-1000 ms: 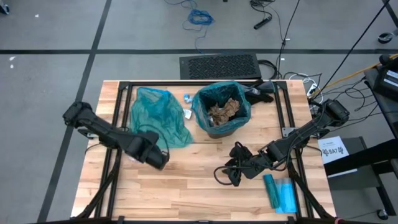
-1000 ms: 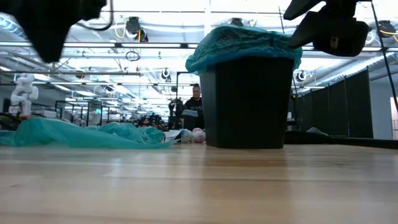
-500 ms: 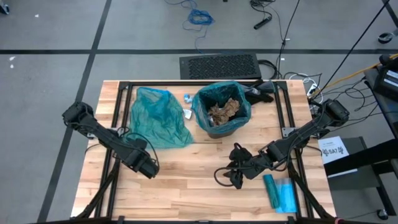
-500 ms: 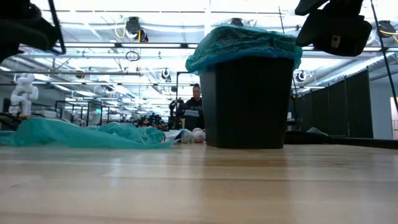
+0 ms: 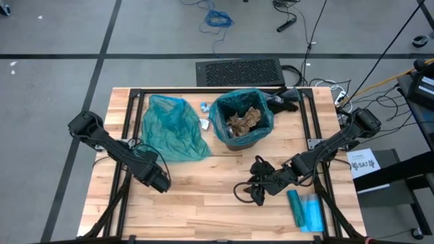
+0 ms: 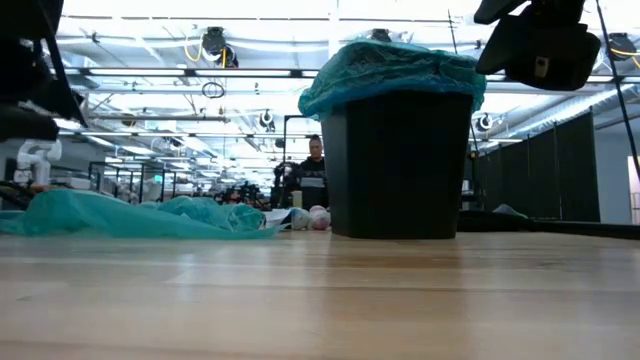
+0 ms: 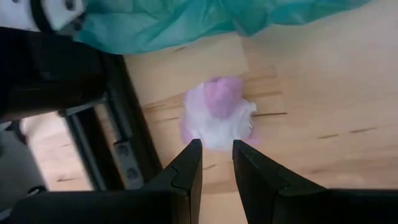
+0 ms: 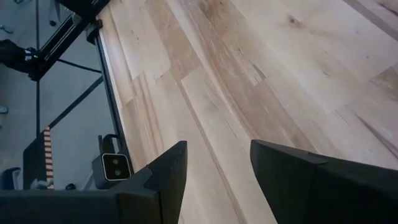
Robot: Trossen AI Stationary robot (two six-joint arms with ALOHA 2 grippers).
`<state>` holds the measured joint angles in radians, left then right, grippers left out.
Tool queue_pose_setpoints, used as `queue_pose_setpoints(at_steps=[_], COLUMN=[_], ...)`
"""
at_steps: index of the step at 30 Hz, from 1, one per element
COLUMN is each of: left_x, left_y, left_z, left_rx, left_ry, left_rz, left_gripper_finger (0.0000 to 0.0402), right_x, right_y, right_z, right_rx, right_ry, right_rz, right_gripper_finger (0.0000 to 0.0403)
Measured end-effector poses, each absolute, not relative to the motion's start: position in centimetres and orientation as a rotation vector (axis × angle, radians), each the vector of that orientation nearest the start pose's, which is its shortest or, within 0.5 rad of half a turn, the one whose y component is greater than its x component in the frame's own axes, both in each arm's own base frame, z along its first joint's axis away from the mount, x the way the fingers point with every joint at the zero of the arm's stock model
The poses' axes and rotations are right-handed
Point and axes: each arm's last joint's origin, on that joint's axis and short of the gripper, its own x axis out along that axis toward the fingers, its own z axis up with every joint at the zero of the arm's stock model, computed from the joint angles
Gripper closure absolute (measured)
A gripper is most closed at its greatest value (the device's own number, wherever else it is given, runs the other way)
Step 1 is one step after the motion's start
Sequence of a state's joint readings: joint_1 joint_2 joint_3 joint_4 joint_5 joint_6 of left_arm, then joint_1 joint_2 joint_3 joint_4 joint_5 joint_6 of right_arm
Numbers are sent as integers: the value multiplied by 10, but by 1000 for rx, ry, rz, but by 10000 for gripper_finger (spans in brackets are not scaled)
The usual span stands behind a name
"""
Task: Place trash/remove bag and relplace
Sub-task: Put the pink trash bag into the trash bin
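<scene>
Reaching in from the table's left edge, the left arm runs diagonally toward the front-middle of the wooden table (image 5: 203,203), and the left gripper (image 5: 159,180) hangs over bare wood near the front corner of the loose teal bag (image 5: 173,129). Its wrist view shows the two dark fingers (image 7: 186,171) a narrow gap apart with nothing between them. Just past their tips lies a small crumpled wad (image 7: 217,118) of white and pink paper, resting on the wood, close to the tips but apart from them. The black frame rail (image 7: 134,143) runs beside it and the teal bag's edge lies farther off.

The right arm comes in from the right edge, and the right gripper (image 5: 258,192) is over the front of the table, in front of the bin (image 5: 242,120). Its fingers (image 8: 165,177) stand fairly wide apart and empty over bare planks.

Most of the trash (image 5: 244,122) is a heap of brown crumpled paper inside the bin, which is lined with a teal bag folded over its rim. A few small pale wads (image 5: 203,115) lie on the table between the loose bag and the bin; the low view shows them as pale lumps (image 6: 308,217) beside the bin's base. Both grippers are well apart from the bin. A flat blue-teal packet (image 5: 306,210) lies near the front right corner.
</scene>
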<state>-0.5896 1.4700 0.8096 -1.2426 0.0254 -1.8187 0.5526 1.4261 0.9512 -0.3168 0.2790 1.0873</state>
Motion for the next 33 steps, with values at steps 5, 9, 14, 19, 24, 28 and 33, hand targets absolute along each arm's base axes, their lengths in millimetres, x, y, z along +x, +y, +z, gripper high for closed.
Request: queue_pose_setpoints(at_steps=[5,9,14,19,24,28,33], left_x=[153,144,144,163,187,209,232], left_y=[-103,-97,-98,-109,-123,-136,-146], left_z=[148,137,133,138,149,169,203], left_rx=[-748,-728,-730,-834,-949,-1004,-989], left_ry=[1469,1475,1509,1422,1272,1150,988], left_rz=[1187,1219,1163,1019,854,686,572], left_gripper_finger=[314,314,359,398,400,401,401], right_x=[255,255,256,256,258,259,259], right_y=[147,147,147,146,142,140,140], right_z=[238,238,238,238,238,238,238], right_rx=[737,738,749,745,739,720,692], right_ry=[766,764,761,759,755,752,754], right_rz=[-172,-171,-177,-178,-188,-188,-176], right_gripper_finger=[234,234,234,234,234,234,234])
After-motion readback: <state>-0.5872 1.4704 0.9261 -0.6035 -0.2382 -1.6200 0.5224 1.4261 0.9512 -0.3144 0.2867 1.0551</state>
